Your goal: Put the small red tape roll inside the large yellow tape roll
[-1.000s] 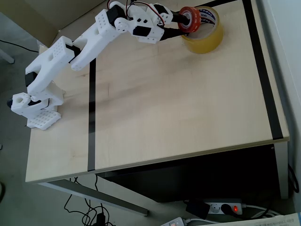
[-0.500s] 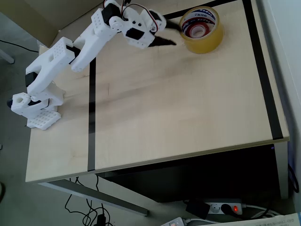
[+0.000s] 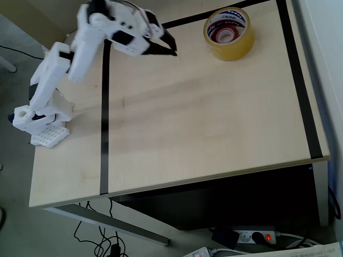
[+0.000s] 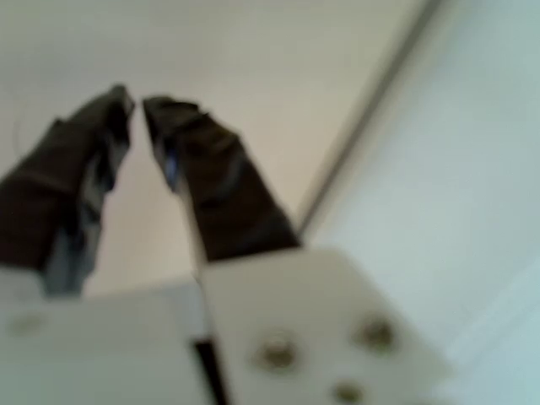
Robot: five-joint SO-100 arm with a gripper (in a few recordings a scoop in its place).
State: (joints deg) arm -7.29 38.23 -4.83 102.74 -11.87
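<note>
Retreat looks like the step in hand, judged from how things lie: the small red tape roll point(image 3: 223, 35) already sits inside the large yellow tape roll point(image 3: 229, 33), seen in the overhead view as a red ring nested against the printed white core, and both stand well apart from the gripper point(image 3: 170, 47), out beyond the fingertips along the line they point. The wrist view shows the gripper point(image 4: 135, 105) empty, its two dark fingers point(image 4: 211, 177) drawn close together with only a thin slit between the tips, so the jaws are all but closed and hold nothing. To finish well, the arm point(image 3: 80, 48) should carry on away from the rolls along a path that stays clear of the yellow rim, since a brush from the fingers could shove the light ring across the table point(image 3: 203, 134) and tip the red one out of its seat. Keeping the jaws narrow helps here, as less of them sticks out sideways. Nothing lies between the jaws and the rolls, or behind them, save bare wood and a black tape line point(image 3: 104, 107), so I judge the risk small; a calm, unhurried fold back toward the base should do.
</note>
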